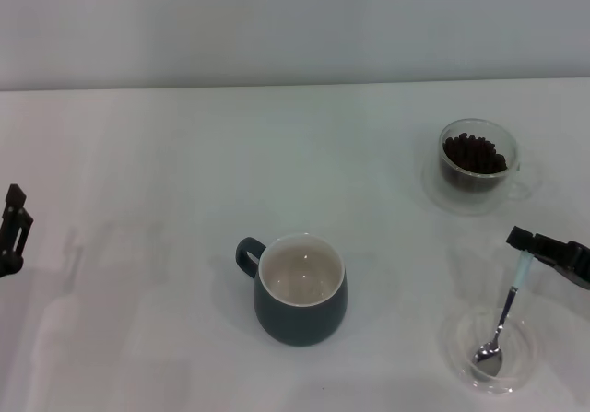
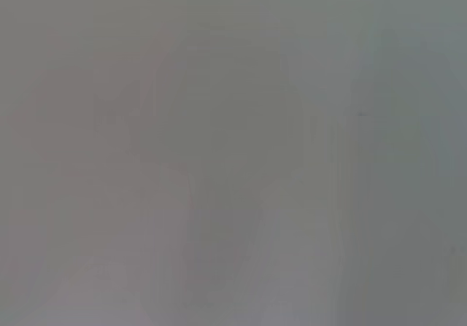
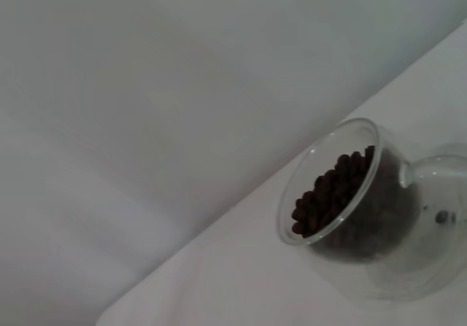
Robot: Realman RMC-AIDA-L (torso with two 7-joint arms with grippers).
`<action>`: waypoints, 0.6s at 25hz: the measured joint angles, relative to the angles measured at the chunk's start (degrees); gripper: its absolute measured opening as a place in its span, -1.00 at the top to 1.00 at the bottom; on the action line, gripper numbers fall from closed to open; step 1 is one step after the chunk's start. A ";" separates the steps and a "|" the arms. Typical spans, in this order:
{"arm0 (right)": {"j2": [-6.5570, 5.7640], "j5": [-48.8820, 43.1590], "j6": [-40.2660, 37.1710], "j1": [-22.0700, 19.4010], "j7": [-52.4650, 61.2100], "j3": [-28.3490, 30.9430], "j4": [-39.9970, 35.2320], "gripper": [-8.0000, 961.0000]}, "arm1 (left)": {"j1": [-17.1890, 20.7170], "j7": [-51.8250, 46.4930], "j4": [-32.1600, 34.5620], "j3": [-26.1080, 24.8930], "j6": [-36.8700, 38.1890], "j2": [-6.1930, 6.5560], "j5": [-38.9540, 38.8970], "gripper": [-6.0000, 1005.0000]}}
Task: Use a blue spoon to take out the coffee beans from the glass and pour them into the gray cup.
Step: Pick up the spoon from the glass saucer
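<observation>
The right end effector pinches the blue spoon by its handle tip—bowl low in a clear saucer, presumably for lifting toward the glass—while the left end effector sits parked, its state unreadable.

- The bench is plain white, with no pattern.
- The wall behind it is a pale grey-white.
- The gray cup is dark blue-gray outside, handle included, and creamy white inside.
- The coffee beans are dark brown, nearly black.
- The glass holding them is clear and colourless, as is the saucer under it.
- The blue spoon has a pale light-blue handle and a shiny silver metal bowl.
- The flat saucer beneath the spoon's bowl is clear.
- The right claw and the left claw are both black.
</observation>
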 joint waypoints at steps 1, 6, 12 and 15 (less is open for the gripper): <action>0.05 0.03 -0.24 0.00 0.01 0.22 -0.02 0.67 | 0.01 0.00 0.00 0.00 0.14 0.00 -0.01 -0.28; -0.08 0.14 -2.35 0.01 0.01 2.68 -0.27 0.67 | 0.14 0.00 -0.02 0.00 0.22 0.00 -0.04 -0.28; -0.20 0.28 -3.17 0.11 0.02 4.69 -2.94 0.67 | 0.08 0.00 -0.10 0.00 0.28 0.00 -0.05 -0.28; 0.04 0.63 -3.32 0.28 0.02 5.80 -4.97 0.67 | 0.08 0.00 -0.10 0.00 0.31 0.00 -0.05 -0.28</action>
